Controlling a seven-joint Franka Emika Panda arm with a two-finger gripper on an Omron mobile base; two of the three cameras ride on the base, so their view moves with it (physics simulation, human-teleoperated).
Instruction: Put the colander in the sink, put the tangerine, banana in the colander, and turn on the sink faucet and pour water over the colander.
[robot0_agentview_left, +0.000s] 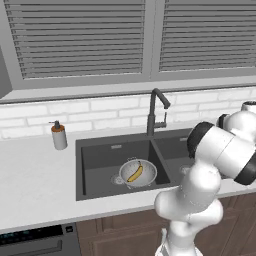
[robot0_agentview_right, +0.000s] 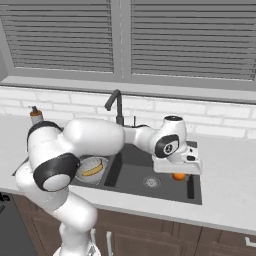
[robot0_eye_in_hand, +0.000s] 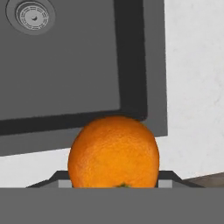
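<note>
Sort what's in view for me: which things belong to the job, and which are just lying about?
Job:
- colander, in the left basin of the sink
- banana, already in the colander
- tangerine, at the hand, above the sink's right basin
- sink faucet, behind the sink

Lying about:
- soap pump bottle, on the counter left of the sink

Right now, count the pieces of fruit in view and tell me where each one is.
2. The banana lies inside the colander in the left basin of the sink. The tangerine is held between the fingers, above the sink's right basin. The arm may hide others.
</note>
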